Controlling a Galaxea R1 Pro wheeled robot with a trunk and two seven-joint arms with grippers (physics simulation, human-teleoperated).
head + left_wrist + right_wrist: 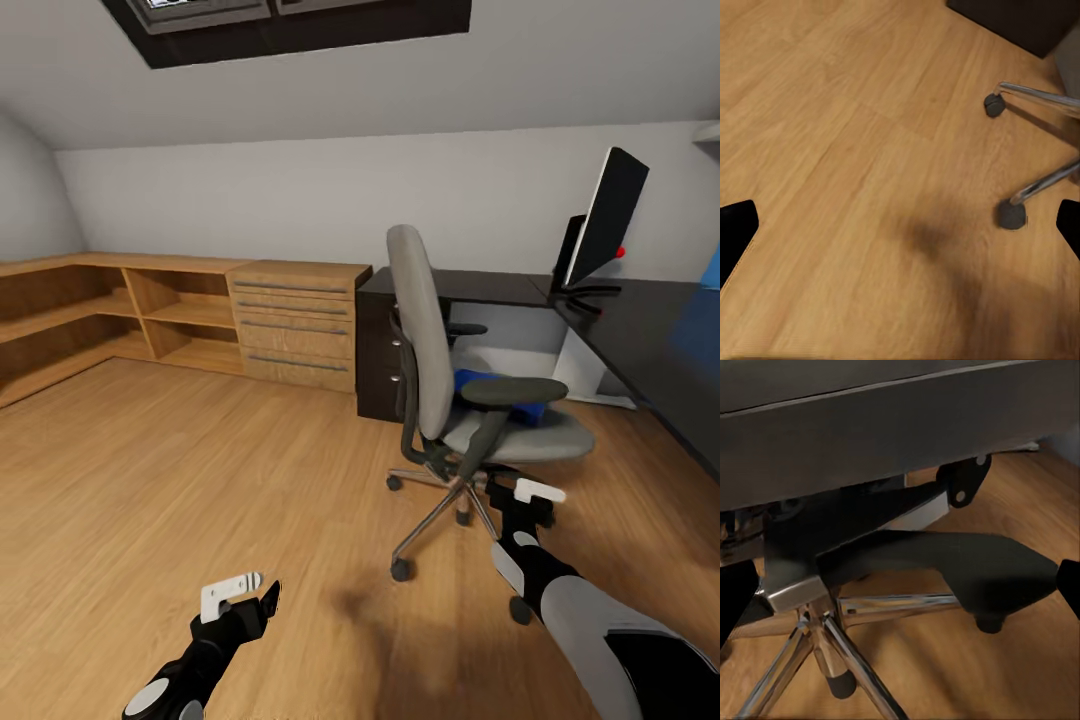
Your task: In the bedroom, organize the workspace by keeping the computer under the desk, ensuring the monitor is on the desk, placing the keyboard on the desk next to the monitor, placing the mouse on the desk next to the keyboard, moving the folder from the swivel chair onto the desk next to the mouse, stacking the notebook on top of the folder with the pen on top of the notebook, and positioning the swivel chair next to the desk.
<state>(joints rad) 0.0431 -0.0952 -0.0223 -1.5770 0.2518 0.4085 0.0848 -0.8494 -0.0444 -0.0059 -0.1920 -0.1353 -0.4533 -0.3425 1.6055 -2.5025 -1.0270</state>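
blue folder [497, 391] lies on the chair [440, 370] beside the worktop [640, 330]; both pincers, left [245, 598] and right [528, 500], hang released.

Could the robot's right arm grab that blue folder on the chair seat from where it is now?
Probably not yet: the right gripper hangs low beside the swivel chair, below the seat, and the black armrest crosses over the folder.

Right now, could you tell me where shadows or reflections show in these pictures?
Head view: a soft dark shadow on the floor beside the swivel chair; the desk top looks glossy. Left wrist view: the same blurry shadow. Right wrist view: the chair's chrome base reflects light.
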